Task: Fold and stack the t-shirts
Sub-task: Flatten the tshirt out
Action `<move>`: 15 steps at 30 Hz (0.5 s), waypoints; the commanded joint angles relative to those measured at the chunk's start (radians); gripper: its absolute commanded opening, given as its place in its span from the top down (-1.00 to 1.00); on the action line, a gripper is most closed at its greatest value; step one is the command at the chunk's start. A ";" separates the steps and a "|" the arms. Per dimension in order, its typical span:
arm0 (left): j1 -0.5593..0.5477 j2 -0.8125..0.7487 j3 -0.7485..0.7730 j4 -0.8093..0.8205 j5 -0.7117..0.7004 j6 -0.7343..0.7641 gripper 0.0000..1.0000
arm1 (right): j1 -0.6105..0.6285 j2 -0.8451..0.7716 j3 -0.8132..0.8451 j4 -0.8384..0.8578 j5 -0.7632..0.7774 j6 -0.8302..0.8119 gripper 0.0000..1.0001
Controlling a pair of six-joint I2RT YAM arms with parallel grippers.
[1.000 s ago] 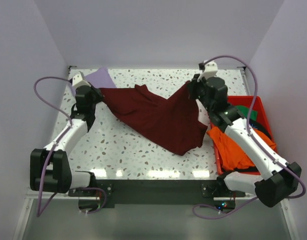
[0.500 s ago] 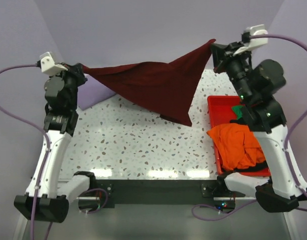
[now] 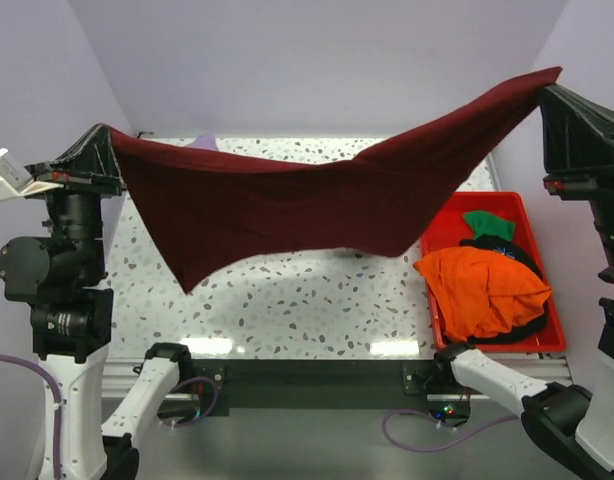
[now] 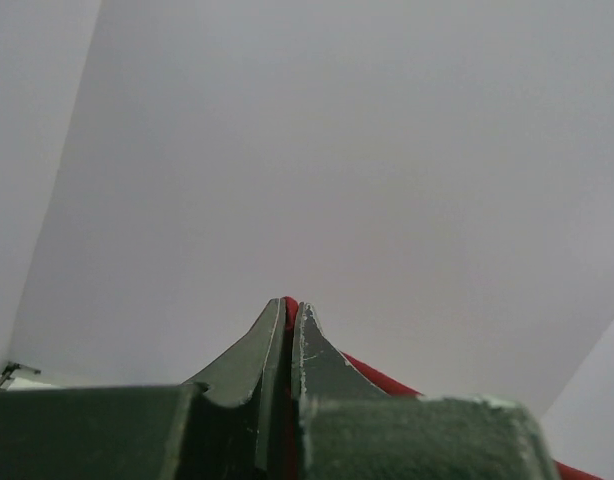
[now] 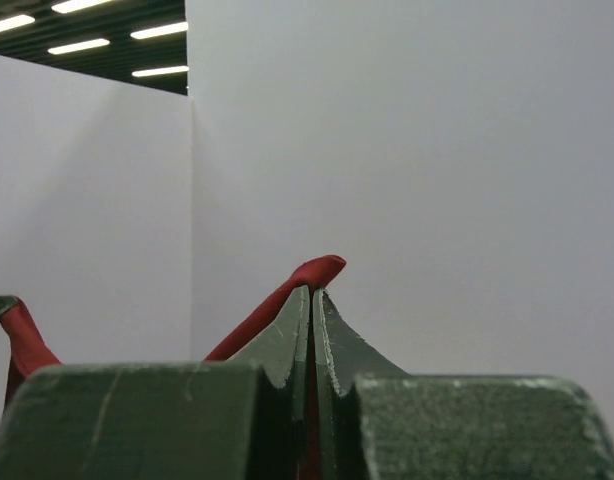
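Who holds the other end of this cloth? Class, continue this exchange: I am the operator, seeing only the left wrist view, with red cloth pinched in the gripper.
Observer: The right gripper is shut on the other end of the maroon t-shirt, high at the right.
Operator: Is the shirt spread out?
Observer: Yes, it hangs stretched between the right and the left gripper, sagging in the middle, one corner drooping low on the left.
Operator: Where are the other shirts?
Observer: An orange t-shirt and a green t-shirt lie in the red bin at the right.
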 commanded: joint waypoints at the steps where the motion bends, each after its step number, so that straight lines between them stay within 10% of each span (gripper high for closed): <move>1: 0.008 0.054 0.017 -0.018 0.060 0.027 1.00 | 0.000 0.090 0.053 -0.042 -0.024 -0.021 1.00; 15: 0.008 0.270 -0.018 -0.015 0.038 0.048 1.00 | 0.000 0.302 0.035 -0.004 0.065 -0.051 1.00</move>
